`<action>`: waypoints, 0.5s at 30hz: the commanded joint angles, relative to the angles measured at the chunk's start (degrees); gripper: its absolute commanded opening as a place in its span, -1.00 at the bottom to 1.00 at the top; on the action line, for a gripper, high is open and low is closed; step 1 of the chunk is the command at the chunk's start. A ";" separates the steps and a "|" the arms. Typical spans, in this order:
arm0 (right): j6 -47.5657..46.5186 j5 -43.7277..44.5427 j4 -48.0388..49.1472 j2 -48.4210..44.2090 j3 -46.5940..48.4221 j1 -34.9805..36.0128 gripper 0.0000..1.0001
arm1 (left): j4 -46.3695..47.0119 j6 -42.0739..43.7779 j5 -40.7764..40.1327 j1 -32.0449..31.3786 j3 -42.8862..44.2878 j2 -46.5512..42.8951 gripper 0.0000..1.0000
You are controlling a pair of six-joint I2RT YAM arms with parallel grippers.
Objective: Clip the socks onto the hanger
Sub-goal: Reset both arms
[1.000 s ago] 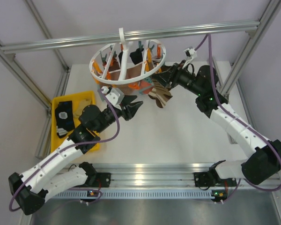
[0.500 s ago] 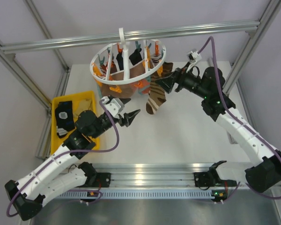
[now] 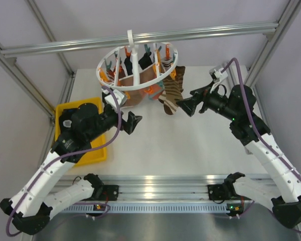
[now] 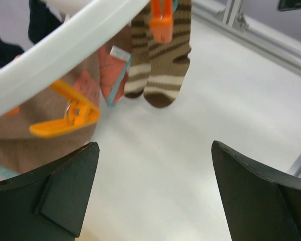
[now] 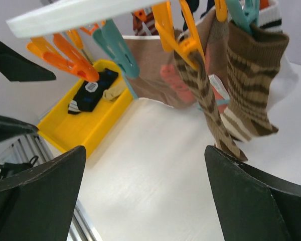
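Observation:
The hanger (image 3: 103, 79) is a white ring hung from the top beam, with orange and teal clips. Two brown-and-cream striped socks (image 3: 171, 93) hang clipped at its right side, and tan and black socks hang further in. My left gripper (image 3: 132, 123) stands open below the ring's left front, holding nothing. In the left wrist view the striped socks (image 4: 160, 75) dangle ahead of my open left gripper (image 4: 154, 145), under the ring (image 4: 65, 47). My right gripper (image 3: 187, 106) is open just right of the striped socks, apart from them. It shows open (image 5: 145, 149) with the striped socks (image 5: 251, 85) hanging to the upper right.
A yellow tray (image 3: 93, 106) sits at the table's left, partly under my left arm, with a black sock (image 5: 93, 93) in it. An aluminium beam (image 3: 200, 31) carries the hanger. Frame posts (image 3: 263, 50) flank the table, and a rail (image 3: 155, 183) runs along the near edge.
Both grippers have opened wide and drawn back from the hanger, the right one rightward, the left one down and left. The striped sock now hangs free from its clip.

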 commanded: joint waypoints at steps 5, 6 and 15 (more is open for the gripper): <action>-6.16 3.14 -12.31 -10.76 -4.74 -4.67 1.00 | -29.78 -0.96 0.09 8.58 6.78 2.03 0.96; -6.86 3.05 -14.23 -11.56 -4.92 -5.12 0.99 | -30.77 -1.48 2.62 9.83 6.25 1.59 0.96; -7.57 -0.02 -13.46 -17.99 -9.05 -7.32 1.00 | -34.38 0.71 2.04 22.58 2.91 -6.50 0.96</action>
